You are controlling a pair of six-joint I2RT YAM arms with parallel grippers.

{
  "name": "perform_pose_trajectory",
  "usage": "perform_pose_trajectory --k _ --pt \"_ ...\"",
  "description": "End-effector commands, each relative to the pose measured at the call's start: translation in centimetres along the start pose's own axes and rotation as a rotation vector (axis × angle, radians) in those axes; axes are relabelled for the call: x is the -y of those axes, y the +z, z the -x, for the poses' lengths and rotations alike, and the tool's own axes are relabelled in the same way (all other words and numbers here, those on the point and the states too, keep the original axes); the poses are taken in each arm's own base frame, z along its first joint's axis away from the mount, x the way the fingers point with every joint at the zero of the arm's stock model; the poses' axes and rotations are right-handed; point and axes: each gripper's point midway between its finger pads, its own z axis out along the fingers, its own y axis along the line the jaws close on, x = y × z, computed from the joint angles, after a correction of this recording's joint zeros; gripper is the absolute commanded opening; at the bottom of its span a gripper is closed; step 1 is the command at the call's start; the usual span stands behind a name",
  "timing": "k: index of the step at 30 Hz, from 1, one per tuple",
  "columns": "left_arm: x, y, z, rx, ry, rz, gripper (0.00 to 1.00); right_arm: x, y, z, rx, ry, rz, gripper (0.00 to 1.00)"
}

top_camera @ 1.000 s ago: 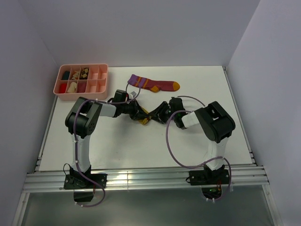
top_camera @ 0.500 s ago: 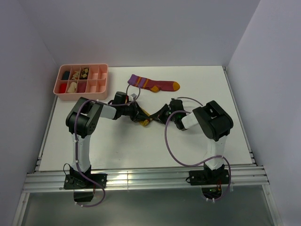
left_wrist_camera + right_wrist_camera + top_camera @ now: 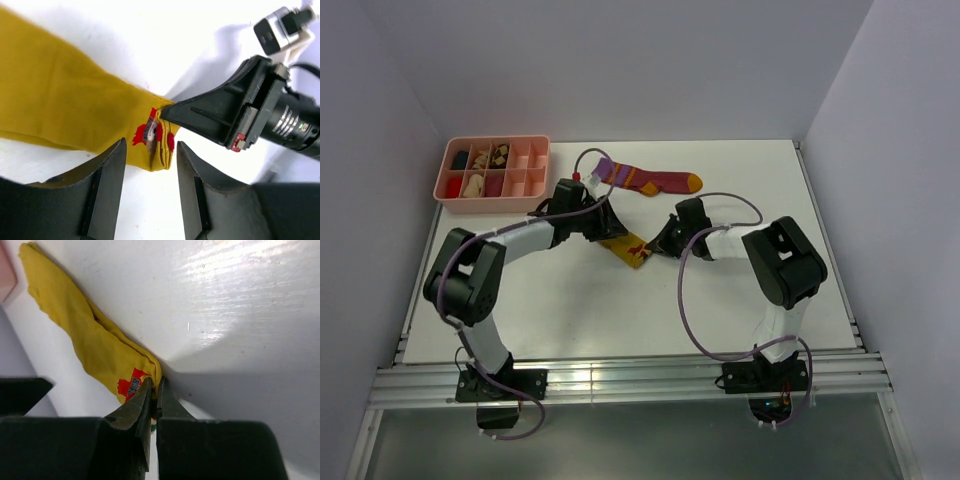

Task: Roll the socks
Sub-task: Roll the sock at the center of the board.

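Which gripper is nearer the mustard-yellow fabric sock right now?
Right. The right gripper is shut on the end of the mustard-yellow fabric sock, by its red picture. The left gripper is open, its jaws raised above the sock, not gripping.

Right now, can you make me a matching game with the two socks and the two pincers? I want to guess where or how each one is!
Things:
1. yellow sock
2. striped sock
3. left pincer
4. right pincer

Place or state:
A. lying alone near the far edge of the table
B. shut, pinching the end of a sock
C. mid-table, between the two arms
D. open, fingers apart above a sock

Right pairs: 1-C, 2-A, 3-D, 4-B
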Motion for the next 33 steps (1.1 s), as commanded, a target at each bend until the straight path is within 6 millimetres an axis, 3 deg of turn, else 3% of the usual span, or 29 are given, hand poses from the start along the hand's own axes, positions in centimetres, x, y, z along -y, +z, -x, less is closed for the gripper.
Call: perform_pose_trajectory --k 1,2,8,13,24,33 --pt "0.2 -1.2 0.6 0.121 0.285 0.150 0.49 3.7 -1.0 -0.4 -0.005 -0.069 -0.225 0.00" --pt "1.9 -1.0 -0.4 0.129 0.351 0.138 0.50 3.6 -1.1 -0.2 0.000 -0.078 -0.237 0.00" --pt "5.3 -0.6 -2.2 0.271 0.568 0.168 0.46 3.2 -1.0 -0.1 -0.026 -0.089 -0.302 0.00" --pt "5.4 -0.6 -3.4 0.362 0.694 0.203 0.38 3.3 -0.7 -0.6 -0.076 -0.072 -0.338 0.00" --pt "7.7 0.9 -6.9 0.445 0.916 0.222 0.31 3.8 -0.6 -1.2 -0.129 -0.071 -0.377 0.00" --pt "6.3 3.7 -7.9 0.409 1.092 0.370 0.32 4.7 -0.3 -2.4 -0.199 -0.045 -0.391 0.00"
